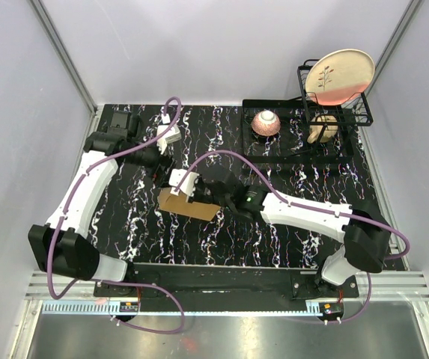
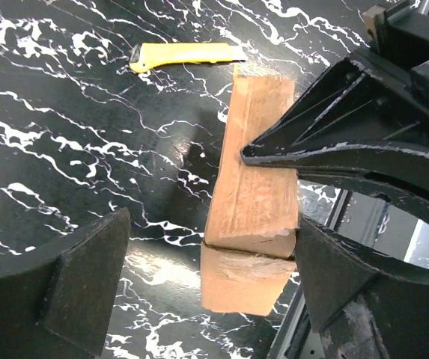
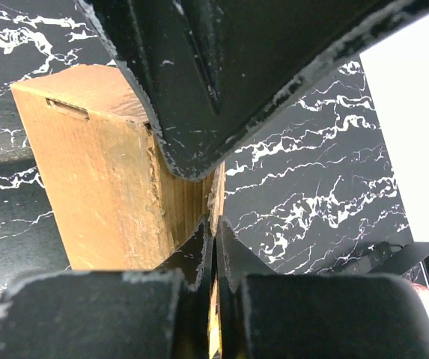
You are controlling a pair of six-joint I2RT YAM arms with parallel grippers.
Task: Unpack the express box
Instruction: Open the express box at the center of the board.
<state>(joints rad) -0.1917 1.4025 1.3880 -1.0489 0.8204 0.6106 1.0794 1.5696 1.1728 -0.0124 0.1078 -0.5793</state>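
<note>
We note the express box flat on the counter, long axis running out between the wide jaws of the left gripper; jaws of the right gripper closed, tips pressing its top.

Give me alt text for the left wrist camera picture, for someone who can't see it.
A brown express box lies on a black marbled table, and the right gripper reaches in from the right with its shut tips on the box's top. The open left gripper straddles the box's near end, and a yellow utility knife lies beyond the far end.
</note>
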